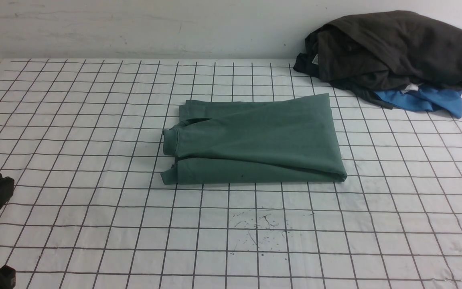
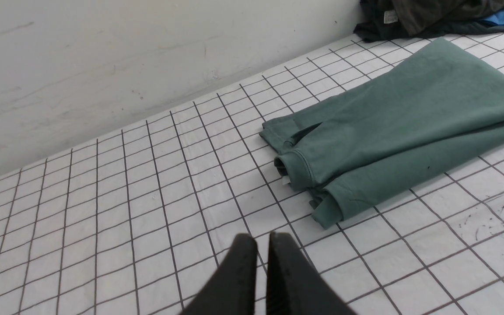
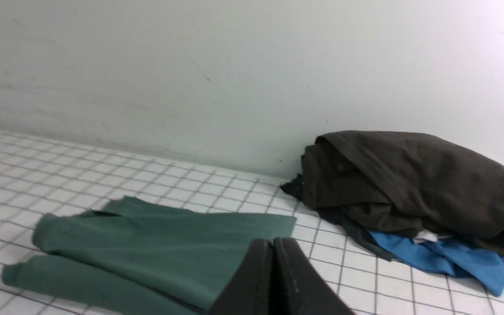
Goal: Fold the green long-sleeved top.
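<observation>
**Top lies folded, both arms pulled back: the risk now is disturbing it**

Nearest the robot, the left gripper (image 2: 263, 245) hangs high over bare grid cloth (image 1: 94, 224), well away from the garment's near left corner. Its two black fingers stand almost together with only a sliver of gap, and nothing is between them. In the front view only a dark piece of that arm shows at the left edge. The right gripper (image 3: 273, 247) does not appear in the front view at all; its wrist camera shows the fingers pressed flat together, empty, held above the table on the near right side of the garment and looking across it toward the wall.

Out in the middle of the table sits the green long-sleeved top (image 1: 255, 138), folded into a compact rectangle with the collar at its left end. The layers are not square: the upper layer lies skewed across the lower one, and a rolled edge bulges along the near side.

The danger, as I judge it: any low sweep by the left arm could catch that near corner and drag the stack open. A further fold risks the loose upper layer sliding off.

Farthest back, at the right against the wall, the dark garment (image 1: 395, 48) is heaped over the blue garment (image 1: 431, 102), well apart from the top.
</observation>
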Action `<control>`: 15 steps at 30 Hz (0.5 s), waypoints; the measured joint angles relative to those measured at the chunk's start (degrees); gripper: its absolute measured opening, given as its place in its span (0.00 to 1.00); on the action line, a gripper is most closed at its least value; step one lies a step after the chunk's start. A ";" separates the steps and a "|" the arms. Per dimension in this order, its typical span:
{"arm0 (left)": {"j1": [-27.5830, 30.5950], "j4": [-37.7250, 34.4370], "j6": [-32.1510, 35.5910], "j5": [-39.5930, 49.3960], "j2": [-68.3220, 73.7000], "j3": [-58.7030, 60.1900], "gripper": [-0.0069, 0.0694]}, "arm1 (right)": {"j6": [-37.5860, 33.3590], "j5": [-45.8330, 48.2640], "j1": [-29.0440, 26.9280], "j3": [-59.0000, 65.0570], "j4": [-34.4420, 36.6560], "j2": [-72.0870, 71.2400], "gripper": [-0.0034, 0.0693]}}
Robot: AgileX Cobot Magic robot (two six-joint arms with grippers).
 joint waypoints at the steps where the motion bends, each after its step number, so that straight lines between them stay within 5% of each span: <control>1: 0.00 0.00 0.00 0.16 0.00 0.00 0.12 | 0.65 -1.43 0.00 2.24 -0.36 -3.68 0.03; 6: 0.00 0.00 0.00 0.51 0.10 0.00 0.12 | 1.14 -1.22 0.00 6.94 -0.80 -15.16 0.03; 15: 0.00 -0.76 0.00 0.80 0.27 0.05 0.12 | 1.14 6.51 -0.06 8.21 -1.00 -15.68 0.03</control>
